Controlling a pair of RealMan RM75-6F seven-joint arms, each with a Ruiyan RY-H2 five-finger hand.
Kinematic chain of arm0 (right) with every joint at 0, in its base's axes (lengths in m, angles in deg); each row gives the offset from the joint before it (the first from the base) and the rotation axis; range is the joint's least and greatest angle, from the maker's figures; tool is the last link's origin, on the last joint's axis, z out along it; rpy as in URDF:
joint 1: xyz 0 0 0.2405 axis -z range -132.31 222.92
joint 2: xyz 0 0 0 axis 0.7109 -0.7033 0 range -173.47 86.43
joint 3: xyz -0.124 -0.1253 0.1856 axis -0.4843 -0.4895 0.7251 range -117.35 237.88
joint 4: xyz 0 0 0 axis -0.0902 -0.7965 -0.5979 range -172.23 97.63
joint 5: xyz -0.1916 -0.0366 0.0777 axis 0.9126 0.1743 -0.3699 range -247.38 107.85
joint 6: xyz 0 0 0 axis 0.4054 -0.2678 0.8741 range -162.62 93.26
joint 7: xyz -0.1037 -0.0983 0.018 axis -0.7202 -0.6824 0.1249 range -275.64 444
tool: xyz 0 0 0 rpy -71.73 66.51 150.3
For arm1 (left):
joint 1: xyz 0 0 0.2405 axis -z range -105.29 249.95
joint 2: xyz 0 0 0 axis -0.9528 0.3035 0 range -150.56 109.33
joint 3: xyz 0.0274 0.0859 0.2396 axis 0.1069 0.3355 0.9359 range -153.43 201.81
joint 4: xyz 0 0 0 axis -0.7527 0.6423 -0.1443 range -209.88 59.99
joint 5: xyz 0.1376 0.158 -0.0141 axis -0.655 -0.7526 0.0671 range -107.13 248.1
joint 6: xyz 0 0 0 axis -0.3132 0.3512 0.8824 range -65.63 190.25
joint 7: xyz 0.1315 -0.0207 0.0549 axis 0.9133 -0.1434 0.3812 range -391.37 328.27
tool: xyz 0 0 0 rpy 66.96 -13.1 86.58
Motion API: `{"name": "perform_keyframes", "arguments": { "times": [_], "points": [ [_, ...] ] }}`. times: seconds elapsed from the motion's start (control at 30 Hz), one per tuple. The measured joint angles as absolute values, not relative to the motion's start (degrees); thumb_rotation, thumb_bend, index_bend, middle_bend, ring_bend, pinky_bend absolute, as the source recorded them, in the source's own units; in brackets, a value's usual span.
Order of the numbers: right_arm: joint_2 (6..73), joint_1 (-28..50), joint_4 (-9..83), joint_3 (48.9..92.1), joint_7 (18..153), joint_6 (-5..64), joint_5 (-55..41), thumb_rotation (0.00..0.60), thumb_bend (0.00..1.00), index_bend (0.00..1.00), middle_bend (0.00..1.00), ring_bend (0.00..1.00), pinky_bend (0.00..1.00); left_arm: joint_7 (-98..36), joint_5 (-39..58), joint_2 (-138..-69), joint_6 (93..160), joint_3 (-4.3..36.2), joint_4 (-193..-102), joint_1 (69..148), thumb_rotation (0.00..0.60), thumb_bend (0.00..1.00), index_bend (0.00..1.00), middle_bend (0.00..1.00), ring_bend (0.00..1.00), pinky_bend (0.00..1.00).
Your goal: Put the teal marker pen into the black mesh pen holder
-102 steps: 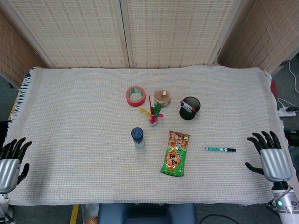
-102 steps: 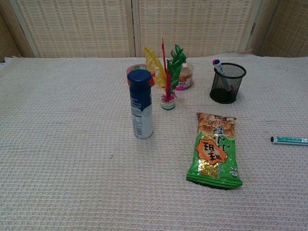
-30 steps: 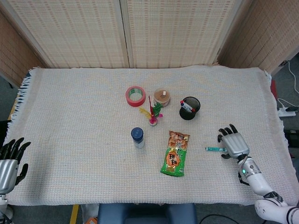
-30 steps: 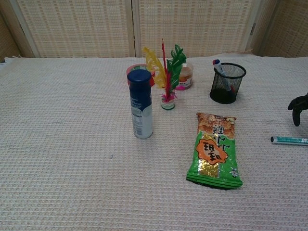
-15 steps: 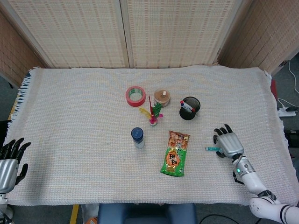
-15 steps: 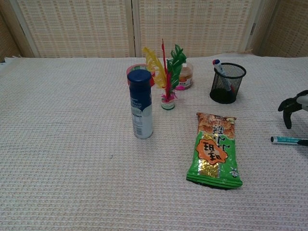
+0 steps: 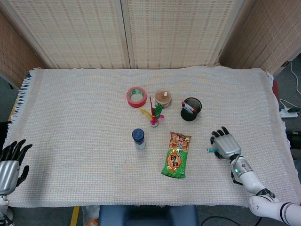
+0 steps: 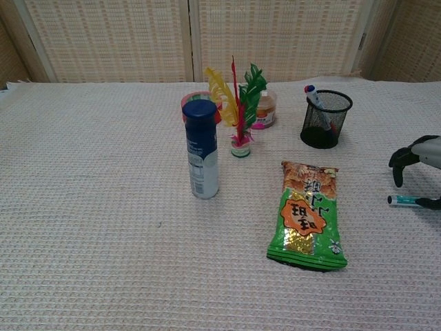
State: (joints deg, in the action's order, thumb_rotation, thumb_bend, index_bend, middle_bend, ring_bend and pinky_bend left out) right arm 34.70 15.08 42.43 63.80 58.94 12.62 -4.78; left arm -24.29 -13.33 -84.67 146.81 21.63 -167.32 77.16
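Sliding leftward across the cloth over the last second, the right hand [image 7: 225, 144] now sits directly over the teal marker pen [image 7: 212, 150], fingers spread and arched, holding nothing yet. From the head camera only the pen's left tip pokes out from beneath the palm, where a moment ago much more of the barrel showed; from the chest camera the pen [image 8: 405, 201] lies flat on the woven tablecloth [image 7: 75, 117] with dark fingers [image 8: 397, 160] hanging just above and beside it. Whether any fingertip touches the barrel cannot be told. The pen itself has not moved since the earliest frames.

So the reach is nearly finished and the grasp is the step in hand: the fingers must close around the barrel before any lift. The black mesh pen holder [image 7: 191, 108] stands upright further back and to the left, already carrying another marker [image 8: 314, 98] leaning inside, so the drop will need a clear part of the opening.

Nearer the centre lie the green snack packet [image 7: 176, 154], the blue-capped bottle [image 7: 138, 139], the feather shuttlecock [image 7: 154, 115], the red tape roll [image 7: 136, 97] and a small round jar [image 7: 163, 98], all undisturbed. The left hand [image 7: 9, 162] rests at the table's near left edge, fingers apart and empty.
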Motion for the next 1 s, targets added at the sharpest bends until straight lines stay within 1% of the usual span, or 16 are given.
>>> {"name": "perform_keyframes", "arguments": {
  "times": [0.37, 0.47, 0.87, 1.0],
  "points": [
    [34.7, 14.9, 44.6, 62.5, 56.4, 14.3, -5.4, 0.600, 0.31, 0.38, 0.15, 0.12, 0.00, -24.7, -13.7, -84.4, 147.2, 21.8, -167.6, 77.0, 0.600, 0.42, 0.18, 0.05, 0.00, 0.10],
    [34.8, 15.0, 44.1, 62.2, 55.3, 14.8, -6.6, 0.600, 0.33, 0.38, 0.15, 0.12, 0.00, -24.7, -13.6, -84.5, 146.9, 21.8, -167.6, 77.1, 0.600, 0.42, 0.18, 0.05, 0.00, 0.10],
    [36.9, 14.0, 41.9, 61.6, 54.1, 14.5, -8.2, 0.600, 0.33, 0.38, 0.15, 0.12, 0.00, -25.6, -13.1, -84.3, 146.9, 21.6, -167.3, 77.0, 0.600, 0.42, 0.18, 0.05, 0.00, 0.10],
    [37.4, 13.9, 41.8, 61.4, 54.4, 14.9, -7.4, 0.600, 0.33, 0.43, 0.15, 0.14, 0.00, -25.7, -13.1, -84.3, 146.8, 21.6, -167.3, 77.0, 0.600, 0.42, 0.18, 0.05, 0.00, 0.10]
  ]
}}
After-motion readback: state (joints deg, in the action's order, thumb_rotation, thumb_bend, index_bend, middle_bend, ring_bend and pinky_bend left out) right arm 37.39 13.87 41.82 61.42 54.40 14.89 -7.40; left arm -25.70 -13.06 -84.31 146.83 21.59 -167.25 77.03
